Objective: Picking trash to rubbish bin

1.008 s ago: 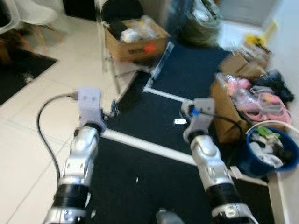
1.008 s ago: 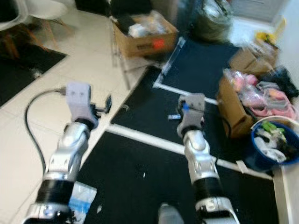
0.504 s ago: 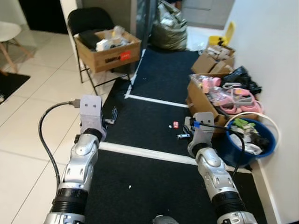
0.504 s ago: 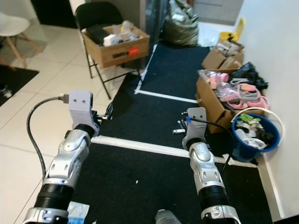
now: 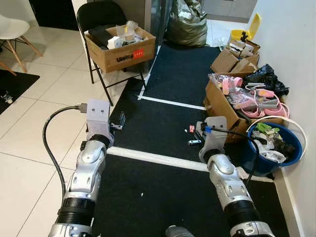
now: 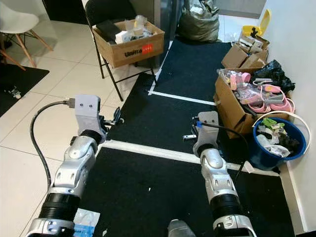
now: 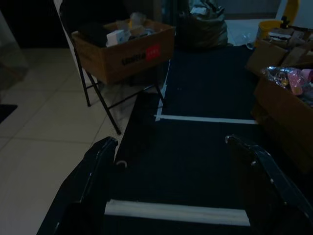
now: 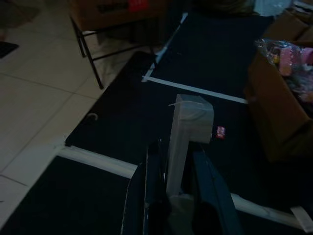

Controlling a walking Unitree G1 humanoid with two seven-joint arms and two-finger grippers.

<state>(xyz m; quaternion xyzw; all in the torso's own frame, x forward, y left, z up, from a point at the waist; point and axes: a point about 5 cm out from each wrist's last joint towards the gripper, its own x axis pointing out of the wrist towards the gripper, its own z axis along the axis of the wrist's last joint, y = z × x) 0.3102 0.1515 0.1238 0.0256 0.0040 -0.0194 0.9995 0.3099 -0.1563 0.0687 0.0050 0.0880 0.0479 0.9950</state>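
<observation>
Both arms are shiny silver with ribbed black bands near the bottom. Each wrist carries a boxy pale grey camera block. A thick black cable loops off the left arm (image 5: 85, 173) into its block, and the right arm (image 5: 228, 190) has a thinner black cable plus a small blue bit. Fingers (image 7: 93, 171) are long, glossy black.

Pale folded trash (image 8: 188, 132) upright between pincer fingers (image 8: 151, 196)
</observation>
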